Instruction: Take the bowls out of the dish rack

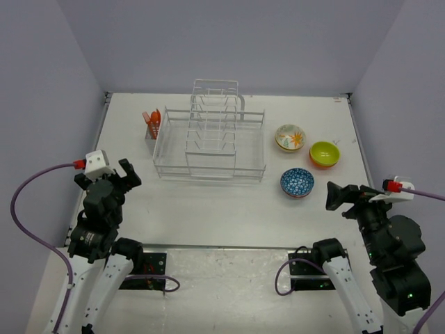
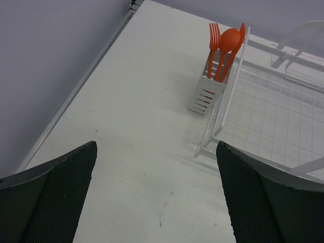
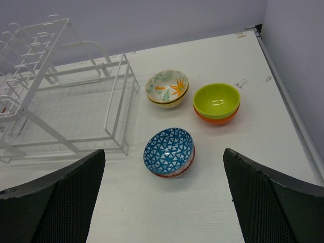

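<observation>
Currently, you will find the dish rack (image 1: 208, 139) at upper centre of the top view. On the table (image 1: 208, 209) to its right stand the floral bowl (image 1: 290, 137), the yellow-green bowl (image 1: 325, 152) nested in the orange-red bowl (image 3: 216, 120), and the blue patterned bowl (image 1: 297, 182). At lower left and lower right, the left gripper (image 1: 127, 174) and right gripper (image 1: 338, 195) hang spread wide, holding nothing.

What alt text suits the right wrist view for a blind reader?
A floral cream bowl, a yellow-green bowl nested in an orange bowl, and a blue patterned bowl sit on the table beside the dish rack. The right gripper is open.
</observation>
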Available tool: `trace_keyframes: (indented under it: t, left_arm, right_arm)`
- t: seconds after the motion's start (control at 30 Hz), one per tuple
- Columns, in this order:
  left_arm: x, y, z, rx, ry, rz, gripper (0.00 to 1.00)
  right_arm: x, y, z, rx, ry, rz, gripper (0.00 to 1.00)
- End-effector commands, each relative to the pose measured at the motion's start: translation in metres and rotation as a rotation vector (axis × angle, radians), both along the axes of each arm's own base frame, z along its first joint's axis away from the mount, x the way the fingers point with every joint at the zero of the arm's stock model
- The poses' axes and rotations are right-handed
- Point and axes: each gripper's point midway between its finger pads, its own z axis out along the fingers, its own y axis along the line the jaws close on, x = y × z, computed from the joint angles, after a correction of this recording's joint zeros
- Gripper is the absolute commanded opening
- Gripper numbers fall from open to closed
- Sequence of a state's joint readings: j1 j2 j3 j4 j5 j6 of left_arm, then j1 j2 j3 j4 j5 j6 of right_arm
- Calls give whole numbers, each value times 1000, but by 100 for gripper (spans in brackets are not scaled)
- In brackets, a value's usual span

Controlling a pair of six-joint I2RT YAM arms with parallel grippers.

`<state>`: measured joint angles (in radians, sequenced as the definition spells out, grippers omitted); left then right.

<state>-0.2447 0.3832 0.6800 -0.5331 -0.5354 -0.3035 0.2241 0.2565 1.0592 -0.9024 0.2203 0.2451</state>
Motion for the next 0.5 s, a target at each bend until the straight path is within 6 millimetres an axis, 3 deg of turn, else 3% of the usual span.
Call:
trace_keyframes:
  t: [0.0, 0.47]
  left_arm:
    - [3, -1, 7, -22, -48, 6, 100]
    - [5, -4, 5, -21, -39, -11, 100]
  right_arm:
    - [4, -4, 7, -8, -42, -24, 99]
    - [14, -8, -4, -5, -11, -60, 99]
